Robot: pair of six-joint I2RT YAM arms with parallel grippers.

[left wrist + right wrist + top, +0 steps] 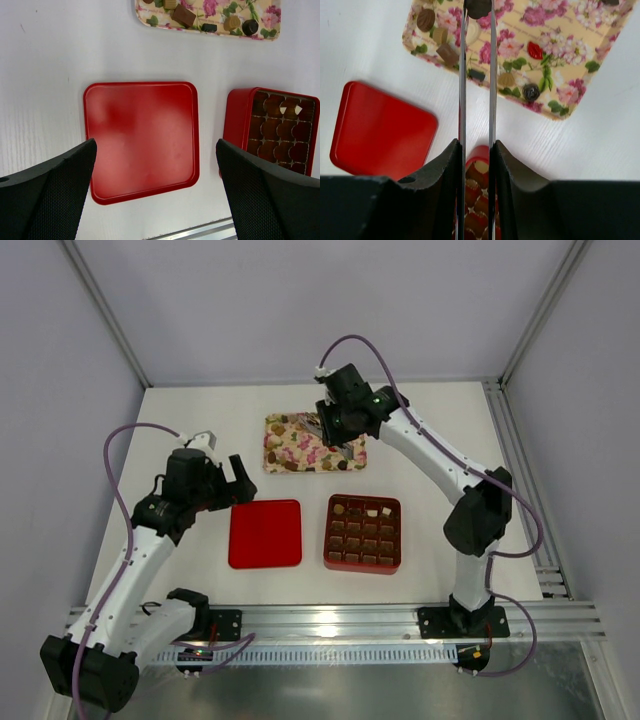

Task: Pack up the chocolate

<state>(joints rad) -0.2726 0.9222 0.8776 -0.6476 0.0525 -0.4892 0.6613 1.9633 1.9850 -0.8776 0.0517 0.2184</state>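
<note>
At right hand (478, 12) tips, roundish chocolate (480, 6)

A rectangular tray (272, 440) printed with pink flowers and green leaves lies toward the far side of the white counter (200, 410). Nearer, a flat red square lid (265, 533) with rounded corners lies beside, not touching, a red square box (362, 567) with a brown gridded insert. An aluminium rail (350, 620) lines the near edge.

Tray (560, 45) cream with pink roses (green leaves too), chocolate (183, 15) dark brown, tan or cream, lid (142, 135) and box (237, 117) red.
</note>
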